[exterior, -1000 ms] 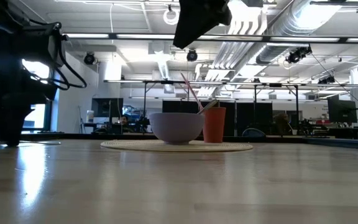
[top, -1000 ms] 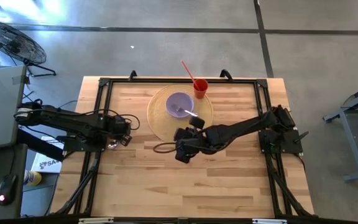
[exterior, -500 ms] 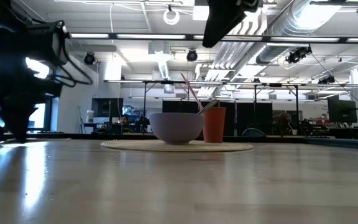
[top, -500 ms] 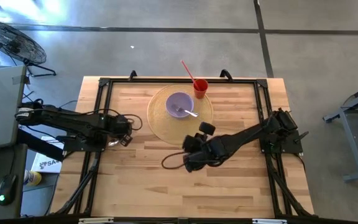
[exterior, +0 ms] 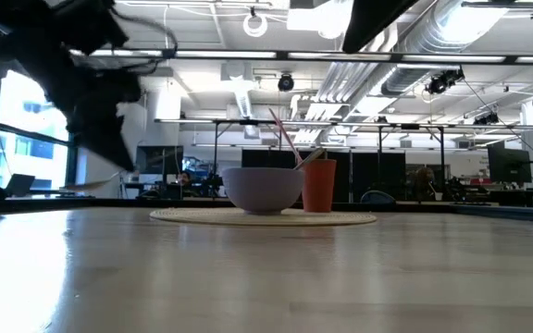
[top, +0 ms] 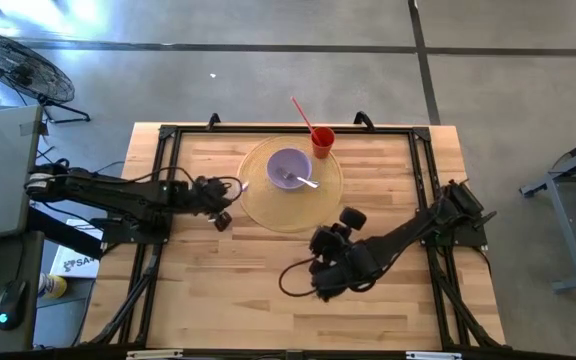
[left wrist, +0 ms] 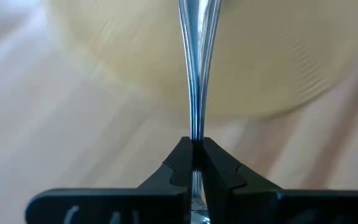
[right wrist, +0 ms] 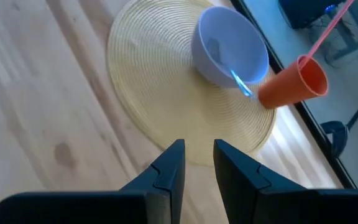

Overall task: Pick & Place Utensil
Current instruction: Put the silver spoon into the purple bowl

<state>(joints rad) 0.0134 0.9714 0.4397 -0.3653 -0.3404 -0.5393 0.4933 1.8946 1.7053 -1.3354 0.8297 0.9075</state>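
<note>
The fork (left wrist: pixel 194 74) is a slim silver metal strip, seen best in the left wrist view. It sticks out ahead of my left gripper (left wrist: pixel 194 149), which is shut on it. From above, the left gripper (top: pixel 226 190) hovers at the left edge of the round woven placemat (top: pixel 258 200), and the fork (top: pixel 240 186) points toward the purple bowl (top: pixel 286 165). The fork's tines lie outside the wrist picture. My right gripper (right wrist: pixel 197 158) is open, holds nothing, and hangs over the bare wood on the near side of the placemat (top: pixel 336 228). My left gripper pinches the fork's narrow handle (left wrist: pixel 194 134) between its two fingers, slanting down from the table's left. The handle runs along the fingers and sticks out ahead of them. The fork is lifted clear, its front part over the placemat's edge (left wrist: pixel 166 99).
The purple bowl (right wrist: pixel 222 37) stands on the placemat (right wrist: pixel 154 74) with a pale utensil (top: pixel 304 181) leaning on its rim. An orange cup (top: pixel 322 141) with a red-pink straw (top: pixel 303 113) stands beside it toward the far edge. Bare wood lies toward the near edge.
My left gripper has risen from the table near the left edge and moved right and slightly far, to the placemat's left edge, carrying the fork. My right arm has drawn back from beside the bowl toward the near edge.
</note>
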